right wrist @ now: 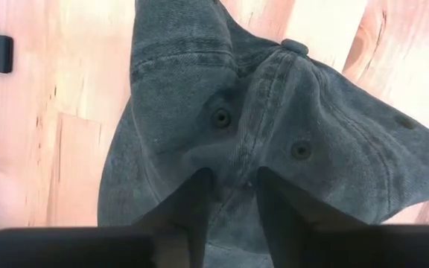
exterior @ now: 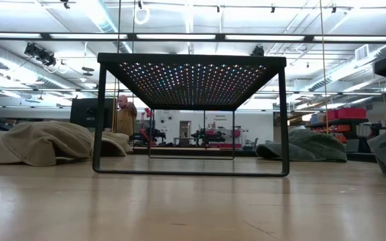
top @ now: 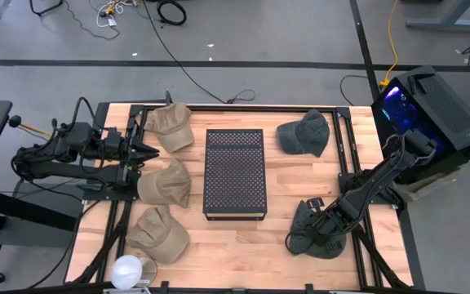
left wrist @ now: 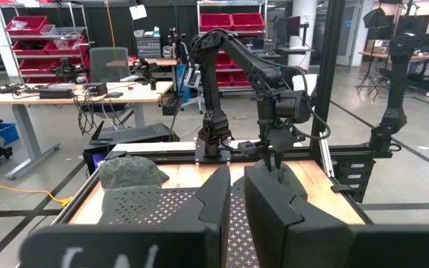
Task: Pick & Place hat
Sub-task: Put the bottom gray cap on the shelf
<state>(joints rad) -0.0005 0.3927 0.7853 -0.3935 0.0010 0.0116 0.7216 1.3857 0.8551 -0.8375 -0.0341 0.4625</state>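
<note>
Five hats lie on the wooden table (top: 243, 245): three tan, two dark grey. Nearest the front edge, one tan hat (top: 158, 234) sits by the front-left corner, and across from it, near the front-right corner, the right gripper (right wrist: 229, 195) presses down on a grey hat (top: 314, 229), its two fingers (right wrist: 194, 197) still apart at the crown; the right wrist view shows the cloth in the gap between them.

Midway up the left edge lies a second tan hat (top: 164, 182), with the left gripper (top: 141, 151) held above the table just behind it; the left wrist view shows its fingers (left wrist: 216, 195) nearly closed with nothing in them. A black perforated stand (top: 235, 172) fills the table's middle.

Toward the back edge, the third tan hat (top: 170, 126) lies left of the stand and the second grey hat (top: 304, 133) lies right of it.

A white round object (top: 126, 272) sits at the front-left corner, seen only from above. The low view alone shows the ceiling lights and a person (exterior: 123, 115) standing far off in the workshop.
</note>
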